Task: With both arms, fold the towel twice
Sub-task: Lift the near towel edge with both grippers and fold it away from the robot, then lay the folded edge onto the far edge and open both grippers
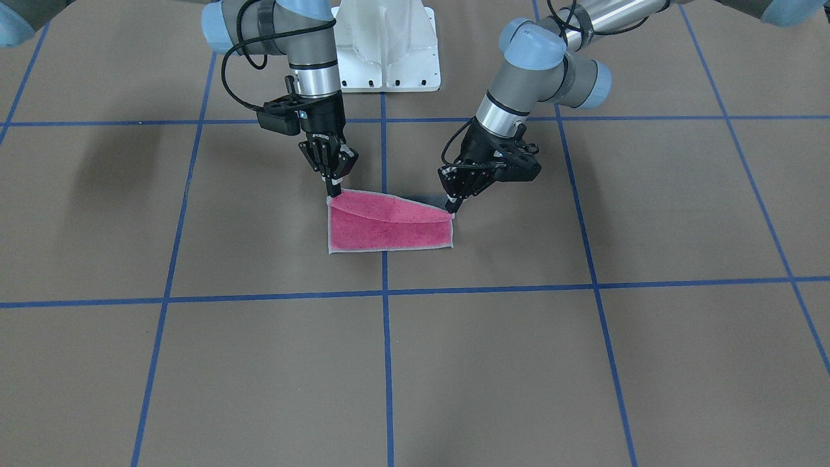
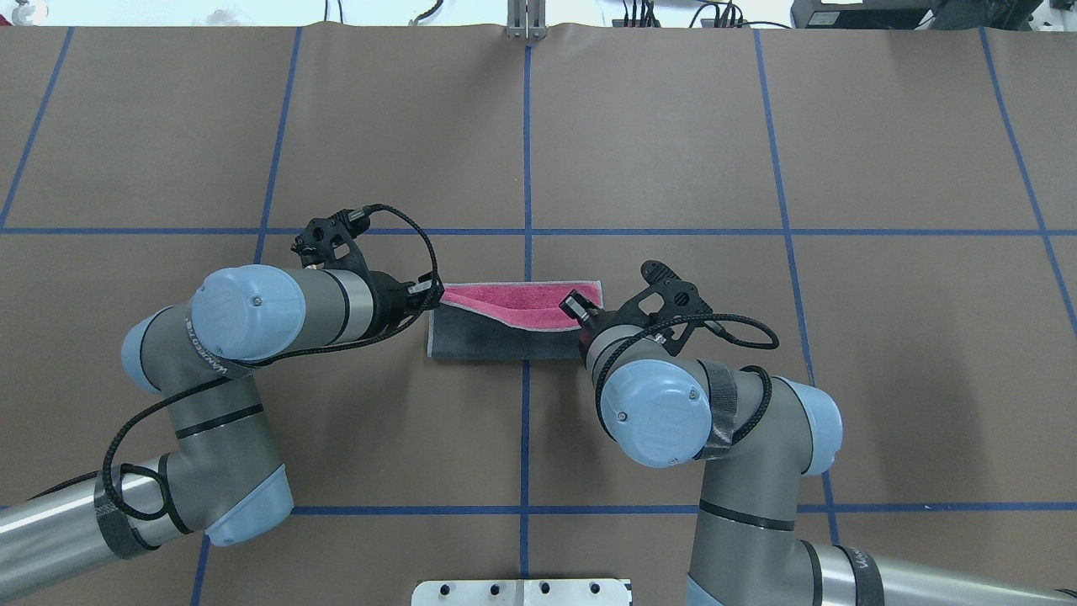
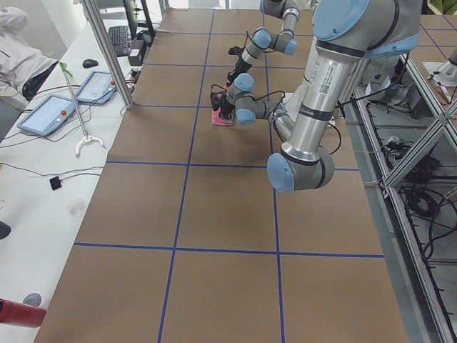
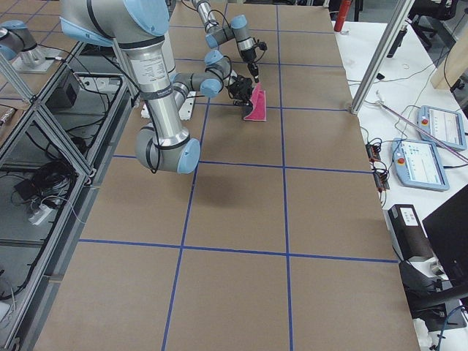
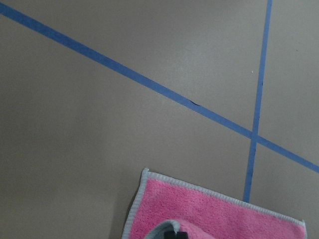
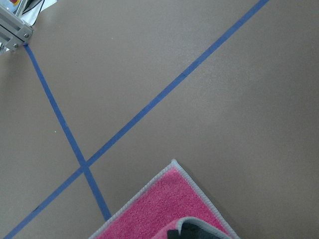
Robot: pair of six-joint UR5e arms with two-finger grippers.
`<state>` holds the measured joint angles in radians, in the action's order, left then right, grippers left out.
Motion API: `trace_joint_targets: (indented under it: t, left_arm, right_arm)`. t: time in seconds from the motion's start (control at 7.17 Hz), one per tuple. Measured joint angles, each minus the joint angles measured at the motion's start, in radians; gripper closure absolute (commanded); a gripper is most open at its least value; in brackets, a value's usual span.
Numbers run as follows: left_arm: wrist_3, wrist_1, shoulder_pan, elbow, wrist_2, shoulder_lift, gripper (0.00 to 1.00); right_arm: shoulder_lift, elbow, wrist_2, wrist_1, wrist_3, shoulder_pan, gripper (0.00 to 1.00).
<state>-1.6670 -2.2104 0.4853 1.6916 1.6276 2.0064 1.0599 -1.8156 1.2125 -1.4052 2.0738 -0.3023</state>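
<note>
First fold underway: left gripper (image 1: 452, 210) and right gripper (image 1: 333, 191) each pinch a raised towel (image 1: 389, 237) corner between their fingers; second fold not begun.

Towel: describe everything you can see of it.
The towel is small terry cloth, pink on one face, dark grey on the other, with a light grey stitched border. Its operator-side part lies flat on the brown table, while the fingers of the left gripper and right gripper pinch two corners, holding the robot-side flap raised over it.
</note>
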Motion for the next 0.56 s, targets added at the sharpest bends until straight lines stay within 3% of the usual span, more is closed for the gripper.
trace_joint_targets:
  t: [0.56]
  left_arm:
    - [0.003,-0.006,-0.001,-0.053,-0.003,0.026,1.0]
  right_arm:
    - [-0.006,0.014,0.009,0.0,-0.004,-0.003,1.0]
